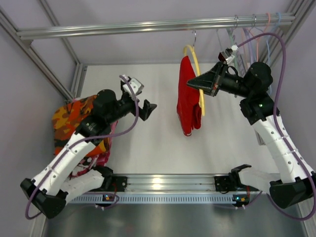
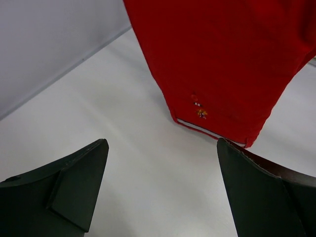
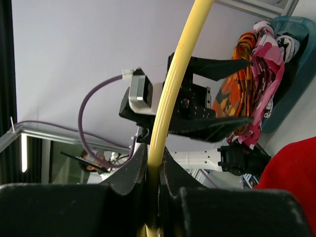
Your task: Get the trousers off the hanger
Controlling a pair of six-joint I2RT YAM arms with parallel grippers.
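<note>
The red trousers (image 1: 187,96) hang from the yellow hanger (image 1: 196,61), whose metal hook is on the top rail. My right gripper (image 1: 193,83) is shut on the hanger's yellow arm (image 3: 170,94), beside the trousers' upper edge (image 3: 291,177). My left gripper (image 1: 146,110) is open and empty, to the left of the trousers at about their lower half. In the left wrist view the trousers' hem (image 2: 212,131) with a thin white stripe hangs just beyond my left fingers (image 2: 74,182).
Several empty pale hangers (image 1: 254,37) hang at the right end of the rail (image 1: 123,28). A pile of orange camouflage cloth (image 1: 74,116) and pink cloth (image 1: 96,160) lies at the left. Frame posts stand at both sides.
</note>
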